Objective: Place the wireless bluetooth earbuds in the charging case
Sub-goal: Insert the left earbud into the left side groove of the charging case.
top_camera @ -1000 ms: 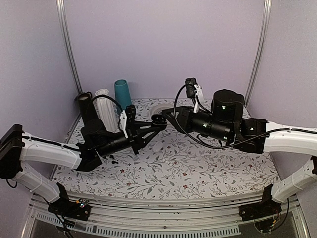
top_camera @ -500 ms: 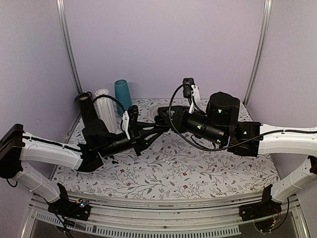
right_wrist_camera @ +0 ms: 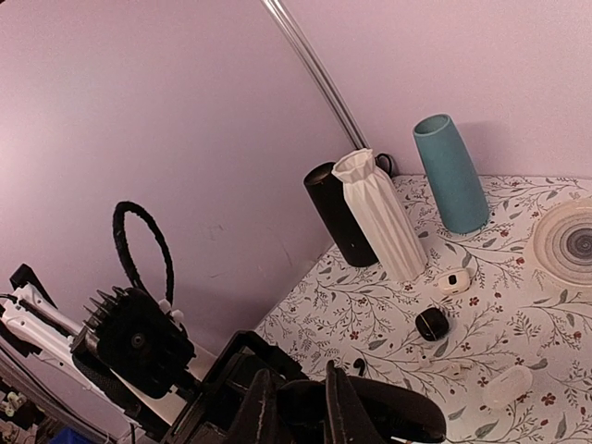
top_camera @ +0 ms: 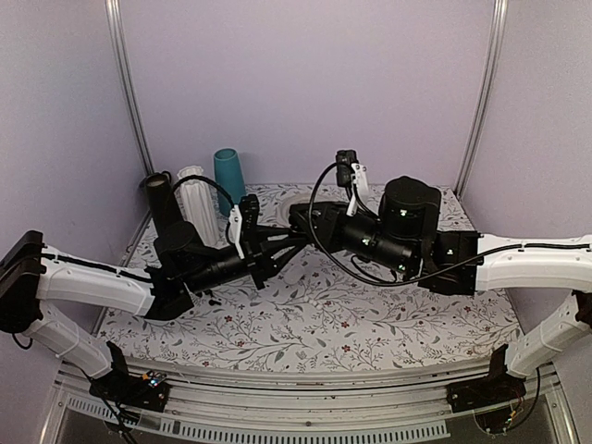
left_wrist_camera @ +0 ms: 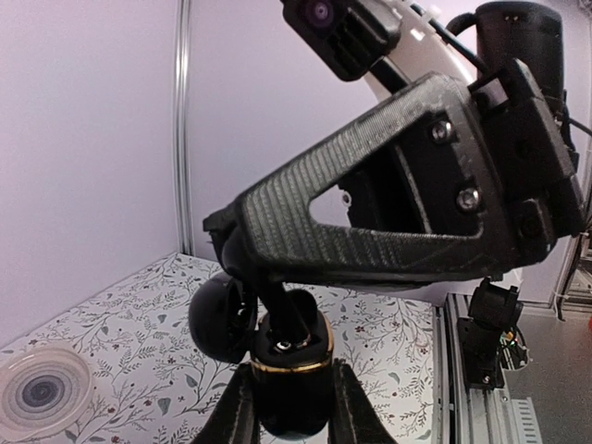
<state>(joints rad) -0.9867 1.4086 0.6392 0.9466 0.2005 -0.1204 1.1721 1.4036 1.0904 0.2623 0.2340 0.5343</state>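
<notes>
My left gripper [left_wrist_camera: 289, 407] is shut on a black charging case [left_wrist_camera: 289, 375] with a gold rim, held upright in the air, its lid [left_wrist_camera: 222, 319] hinged open to the left. My right gripper [right_wrist_camera: 294, 407] is shut on a black earbud [left_wrist_camera: 280, 310] whose stem reaches down into the case's open top. In the top view the two grippers meet above the table's far middle, left [top_camera: 289, 237] and right [top_camera: 298, 220]. Another black earbud [right_wrist_camera: 357, 368] and faint pale earbuds [right_wrist_camera: 460, 368] lie on the table below.
A black cylinder [right_wrist_camera: 340, 215], a white pleated vase [right_wrist_camera: 381, 217] and a teal vase [right_wrist_camera: 450, 173] stand at the back left. A shut black case [right_wrist_camera: 432, 324], a white case [right_wrist_camera: 454, 282] and a pale case [right_wrist_camera: 508, 387] lie near them. A round plate [right_wrist_camera: 569, 242] sits at the back.
My right arm has moved left until its gripper meets the case in my left gripper. The left gripper has stayed nearly still.
</notes>
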